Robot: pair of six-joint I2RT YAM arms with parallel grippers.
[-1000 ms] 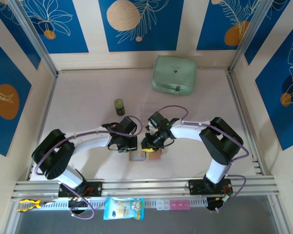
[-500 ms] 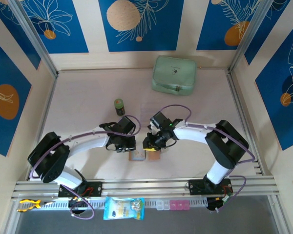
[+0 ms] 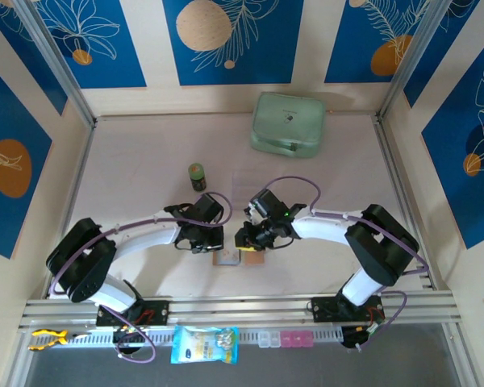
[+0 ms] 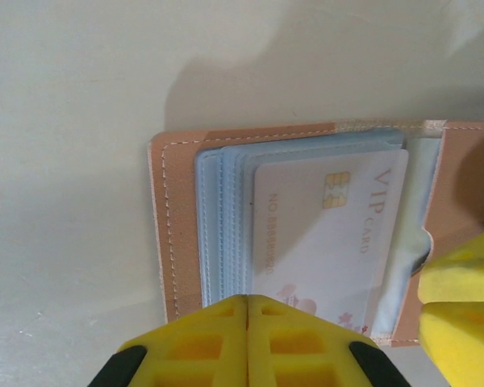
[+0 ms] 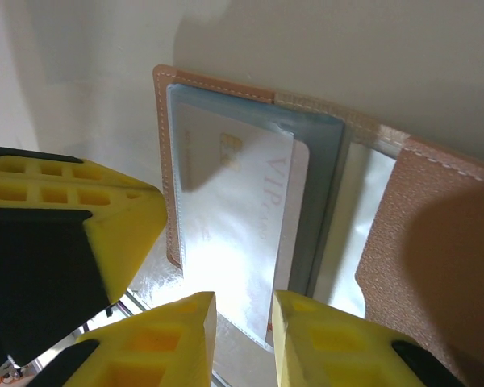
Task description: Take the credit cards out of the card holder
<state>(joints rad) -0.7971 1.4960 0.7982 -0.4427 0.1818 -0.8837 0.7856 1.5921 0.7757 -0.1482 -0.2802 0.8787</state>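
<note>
The open tan holder (image 4: 165,242), a pale VIP card (image 4: 323,242) inside, lies just ahead of the left gripper (image 4: 248,339), which is closed on nothing. The right wrist view shows the right gripper (image 5: 244,322) slightly parted at the card's corner.

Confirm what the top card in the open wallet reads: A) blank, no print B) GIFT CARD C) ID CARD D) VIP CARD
D: in the left wrist view the pale card lying in the wallet carries the words VIP CARD along its edge.
</note>
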